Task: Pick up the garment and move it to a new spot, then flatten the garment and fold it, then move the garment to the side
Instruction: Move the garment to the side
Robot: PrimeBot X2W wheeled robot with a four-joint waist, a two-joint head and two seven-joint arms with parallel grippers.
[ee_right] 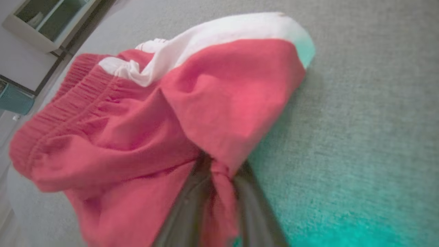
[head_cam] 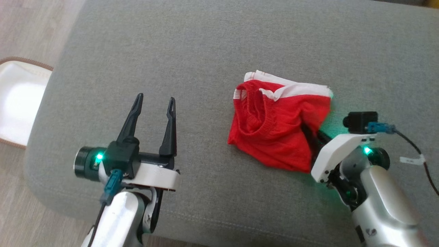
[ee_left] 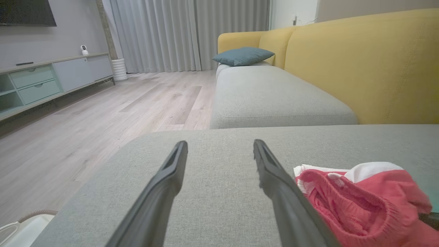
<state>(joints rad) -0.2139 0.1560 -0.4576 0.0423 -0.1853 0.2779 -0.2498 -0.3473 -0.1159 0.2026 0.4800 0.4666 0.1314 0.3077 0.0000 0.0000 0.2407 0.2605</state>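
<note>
Open grey cushion surrounds the garment; a yellow backrest walls one side.

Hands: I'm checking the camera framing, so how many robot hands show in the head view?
2. The left hand hovers open over the grey cushion, lower left; the right hand is at the lower right edge of the red garment, pinching its fabric.

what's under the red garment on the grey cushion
The grey fabric sofa cushion shows all around the crumpled red and white cloth garment. The right gripper's dark fingers pinch a fold at its edge. Anything beneath its middle is covered.
</note>
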